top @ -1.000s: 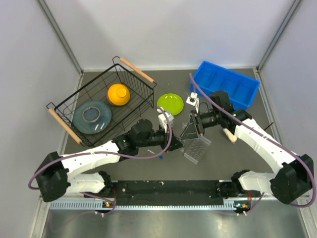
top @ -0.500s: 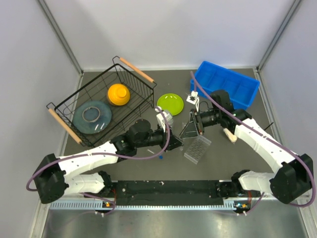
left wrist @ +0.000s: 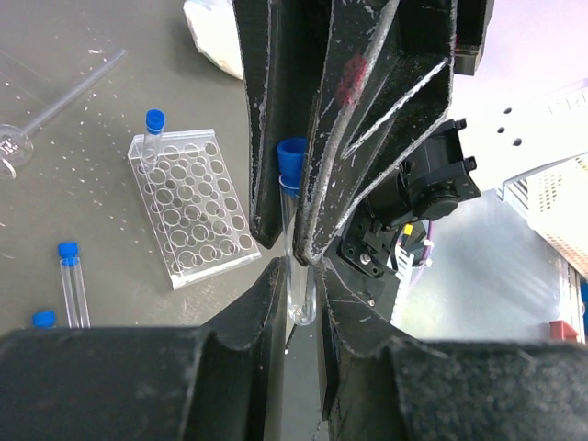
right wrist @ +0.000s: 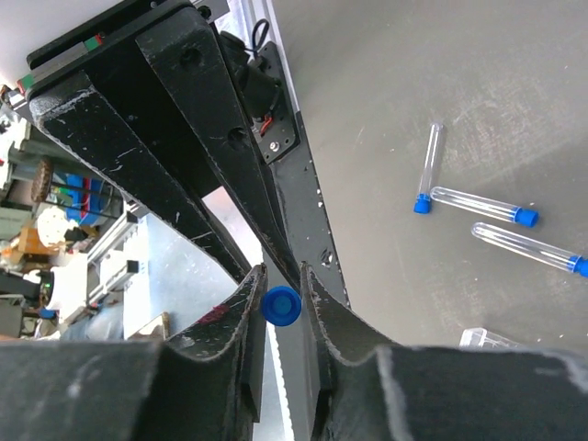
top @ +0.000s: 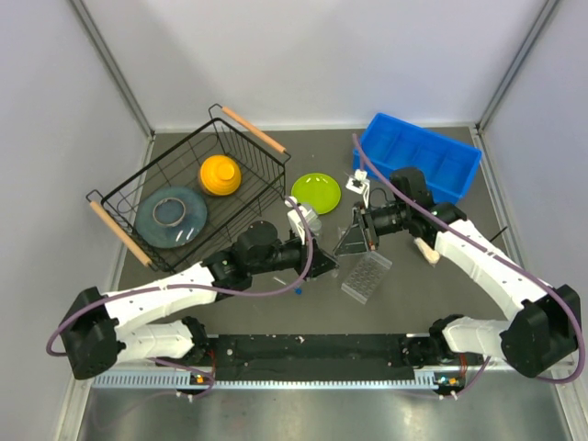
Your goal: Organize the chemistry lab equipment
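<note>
A clear blue-capped tube [left wrist: 296, 230] hangs between both grippers above the table. My left gripper [left wrist: 299, 266] is shut on its rounded lower end. My right gripper [right wrist: 280, 276] is shut on its blue cap [right wrist: 280, 305]. In the top view the left gripper [top: 324, 261] and right gripper [top: 343, 246] meet tip to tip beside the clear grid rack [top: 366, 276]. The rack [left wrist: 193, 207] has one capped tube [left wrist: 152, 138] standing in a corner hole. Loose tubes [right wrist: 482, 207] lie on the table. A white-filled packet [left wrist: 213, 37] lies beyond the rack.
A black wire basket [top: 266, 175] at the left holds an orange dome [top: 220, 175] and a grey-blue plate [top: 184, 225]. A lime-green plate [top: 316, 191] and a blue bin [top: 423, 156] sit at the back. A thin clear rod [left wrist: 64, 96] lies near the rack.
My left arm has drawn back a little to the left. The right gripper has stayed almost in place by the rack, with the tube still between both.
</note>
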